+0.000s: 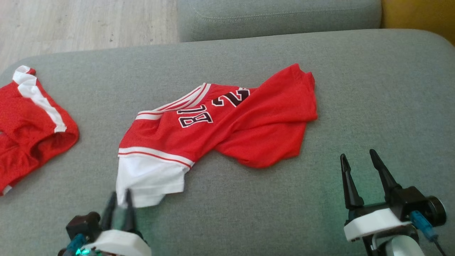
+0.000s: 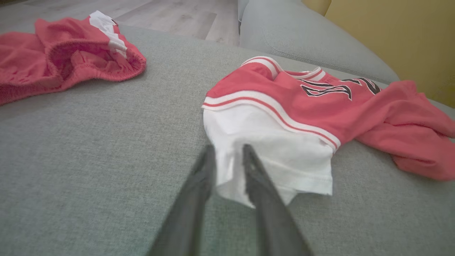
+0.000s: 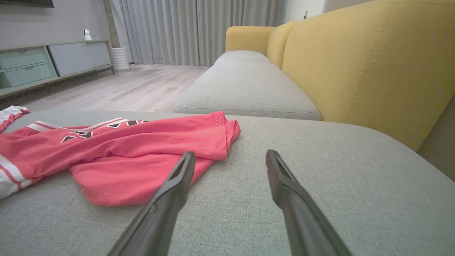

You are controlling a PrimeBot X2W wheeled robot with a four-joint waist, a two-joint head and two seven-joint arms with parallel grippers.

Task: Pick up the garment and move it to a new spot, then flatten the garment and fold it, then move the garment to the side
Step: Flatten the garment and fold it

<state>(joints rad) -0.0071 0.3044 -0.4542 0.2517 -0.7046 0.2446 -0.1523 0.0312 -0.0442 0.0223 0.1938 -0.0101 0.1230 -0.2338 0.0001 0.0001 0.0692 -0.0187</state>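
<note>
Now, rumpled red shirt (image 1: 227, 124) in middle of grey cushion (image 1: 373, 89). Left gripper (image 1: 121, 195) at cushion's near-left edge, fingers (image 2: 204, 167) barely parted astride white sleeve (image 1: 153, 177); grip unclear. Right gripper (image 1: 357, 153) near-right, wide open, empty. To flatten well, likely pinch sleeve and red hem (image 1: 263, 161), then draw apart evenly.

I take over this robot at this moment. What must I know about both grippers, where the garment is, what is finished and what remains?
left gripper: jaws narrowly parted, tips at the white end of the red jersey; no clear pinch.
right gripper: wide open, empty, over bare grey cushion to the right of the red jersey.
Garment: mid-cushion, twisted and rumpled, not flat. A second red garment lies apart at the far left.
Done: at most the move to a new spot; the pictures cannot confirm it.
Left: flatten, fold, move aside.
</note>
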